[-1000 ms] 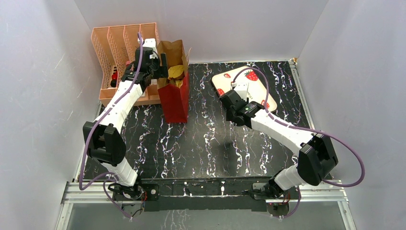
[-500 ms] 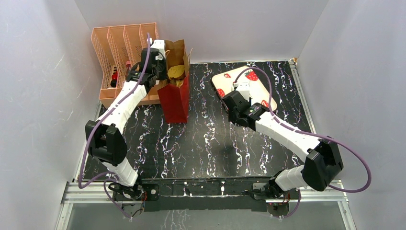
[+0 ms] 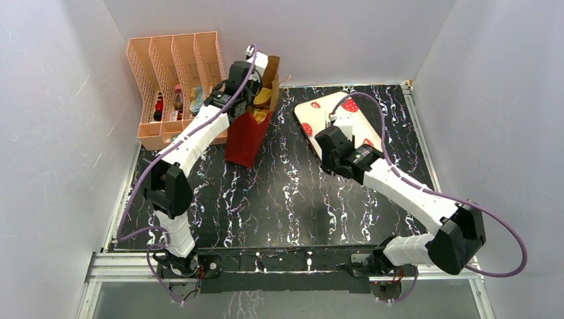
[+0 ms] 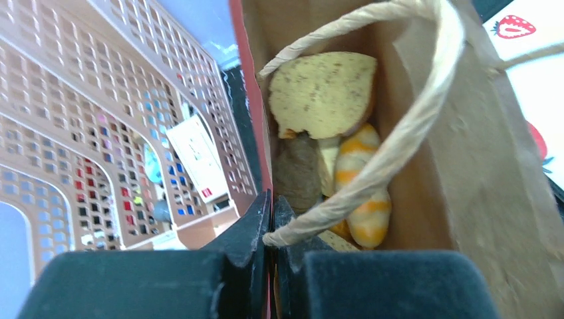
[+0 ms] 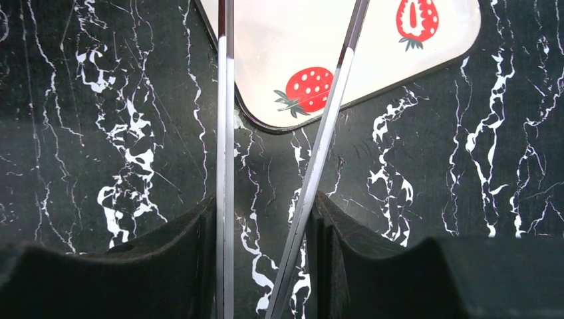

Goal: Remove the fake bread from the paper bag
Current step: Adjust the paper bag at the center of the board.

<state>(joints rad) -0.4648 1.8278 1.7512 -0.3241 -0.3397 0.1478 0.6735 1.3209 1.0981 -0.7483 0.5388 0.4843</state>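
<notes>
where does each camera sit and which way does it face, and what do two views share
Top external: above and behind the bases, facing down at the table; left arm and right arm show.
Left wrist: on the left arm, looking into the paper bag at fake bread; left claw pinches the bag's wall.
Right wrist: on the right arm, facing down at the strawberry tray; right claw holds metal tongs.
Shared: top external and left wrist both see the bag.

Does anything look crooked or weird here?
Yes. The paper bag is leaning over, not upright; the left gripper pinches its rim. The fake bread is inside it. The right gripper holds metal tongs.
</notes>
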